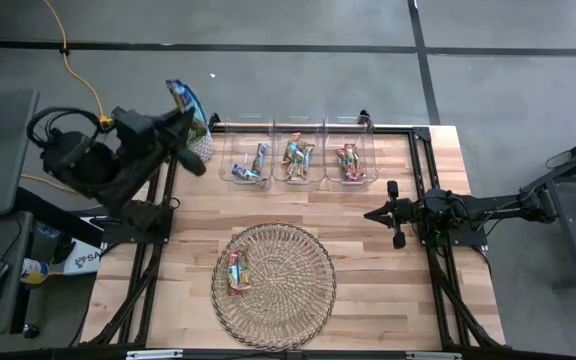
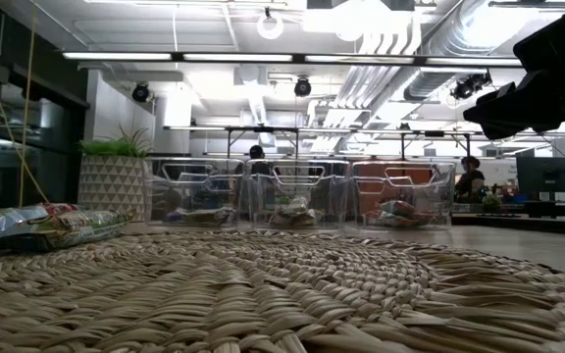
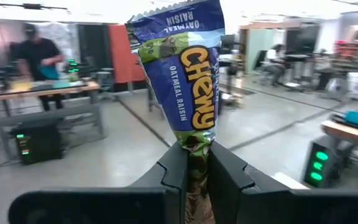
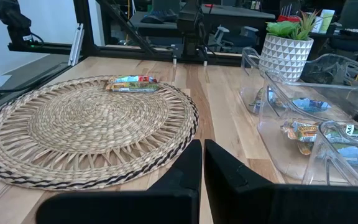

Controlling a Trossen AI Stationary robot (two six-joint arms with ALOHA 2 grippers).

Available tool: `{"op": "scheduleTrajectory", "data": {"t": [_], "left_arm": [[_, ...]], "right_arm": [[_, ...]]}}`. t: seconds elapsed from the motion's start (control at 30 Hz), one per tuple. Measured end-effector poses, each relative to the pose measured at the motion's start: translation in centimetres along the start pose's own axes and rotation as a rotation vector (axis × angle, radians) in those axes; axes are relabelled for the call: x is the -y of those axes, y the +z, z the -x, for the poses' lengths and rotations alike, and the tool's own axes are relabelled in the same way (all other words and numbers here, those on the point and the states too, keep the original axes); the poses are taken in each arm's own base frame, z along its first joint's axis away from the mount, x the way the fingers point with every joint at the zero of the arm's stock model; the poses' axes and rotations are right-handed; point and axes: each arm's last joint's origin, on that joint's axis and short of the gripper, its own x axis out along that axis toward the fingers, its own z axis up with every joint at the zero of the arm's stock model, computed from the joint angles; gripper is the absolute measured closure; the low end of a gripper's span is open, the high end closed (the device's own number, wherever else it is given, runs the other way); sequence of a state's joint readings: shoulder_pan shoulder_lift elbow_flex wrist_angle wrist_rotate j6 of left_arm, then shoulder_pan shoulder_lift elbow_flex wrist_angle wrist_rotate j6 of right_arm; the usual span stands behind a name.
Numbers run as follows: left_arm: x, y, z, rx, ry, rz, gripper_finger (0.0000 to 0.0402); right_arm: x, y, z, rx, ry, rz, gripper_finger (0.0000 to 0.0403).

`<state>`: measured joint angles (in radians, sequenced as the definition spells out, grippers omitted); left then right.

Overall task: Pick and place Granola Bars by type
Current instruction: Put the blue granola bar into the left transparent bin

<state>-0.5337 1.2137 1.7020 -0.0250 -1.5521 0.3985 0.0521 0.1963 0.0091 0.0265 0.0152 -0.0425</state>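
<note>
While our left gripper [image 3: 197,163] pinches a blue oatmeal-raisin bar [image 3: 185,68] by its lower end, the wrapper stands up above the fingers, raised off the table near the far left corner, just beside the potted plant [image 4: 286,45]. We judge the bar is carried high like this so it clears the walls of the three clear bins [image 1: 298,158] along the far edge on its way to the one matching its type. Our right gripper [image 4: 202,163] waits with its fingers pressed together on nothing, low over bare wood at the right side of the table [image 1: 388,290], well apart from the round wicker mat [image 1: 298,300].

Two bars [image 1: 235,272] lie side by side on the left part of the mat, left there for later picks, we suppose. Each bin already holds a few bars.

From above, the held bar shows clearly as a blue wrapper sticking out past the gripper. The level camera catches only part of an arm at its upper right. Wrappers inside the bins overlap, so we cannot count them or read their types with confidence.
</note>
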Motion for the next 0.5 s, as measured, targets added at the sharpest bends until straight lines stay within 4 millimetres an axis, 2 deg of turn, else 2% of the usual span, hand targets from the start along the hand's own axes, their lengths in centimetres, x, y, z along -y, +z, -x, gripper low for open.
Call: {"op": "scheduleTrajectory", "data": {"t": [0.23,0.5], "left_arm": [[-0.2,-0.1,-2.9,0.01,0.157,-0.015,0.036],[-0.2,-0.1,-4.0,0.023,0.2,-0.006,0.036]], "right_arm": [[0.0,0.0,0.0,0.0,0.0,0.0,0.0402],[0.0,0.0,0.0,0.001,0.0,0.0,0.0402]]}}
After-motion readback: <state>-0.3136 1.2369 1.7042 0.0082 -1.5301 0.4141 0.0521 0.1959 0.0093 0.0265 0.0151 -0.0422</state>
